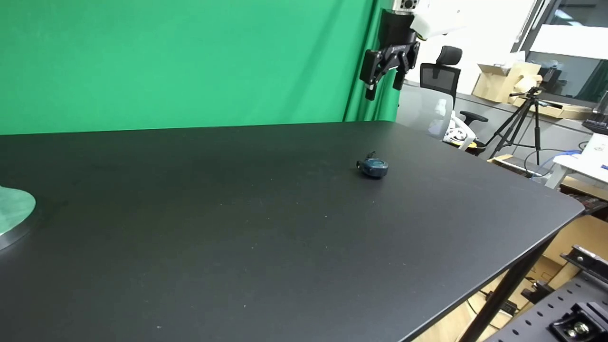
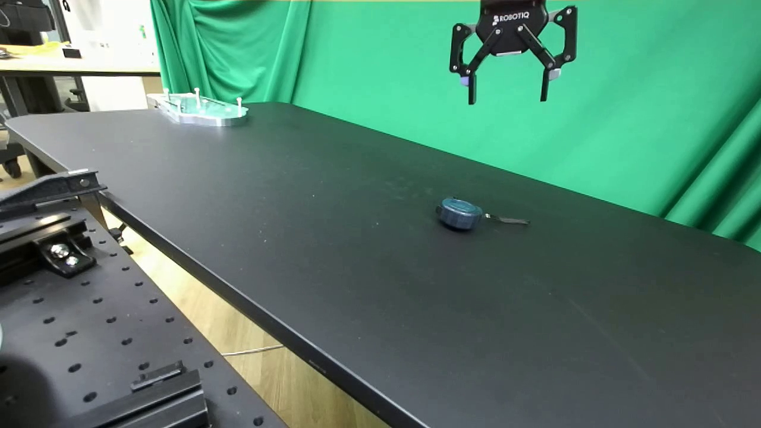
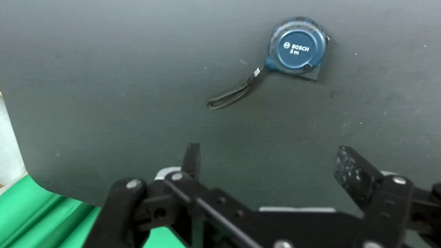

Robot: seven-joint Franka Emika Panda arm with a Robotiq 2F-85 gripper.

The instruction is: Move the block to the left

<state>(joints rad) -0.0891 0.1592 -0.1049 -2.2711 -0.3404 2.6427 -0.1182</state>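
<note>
One blue tape measure (image 3: 298,49), two spread jaws

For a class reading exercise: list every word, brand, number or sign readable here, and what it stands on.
"BOSCH", beside a round emblem: on the dark blue, rounded, plastic-looking tape measure.
"3 m": below that, same tape measure.
"ROBOTIQ", beside a small emblem: on the black, two-fingered, metal-looking pincer.
Any print on the white, boxy object in an exterior view: too small to read.
</note>
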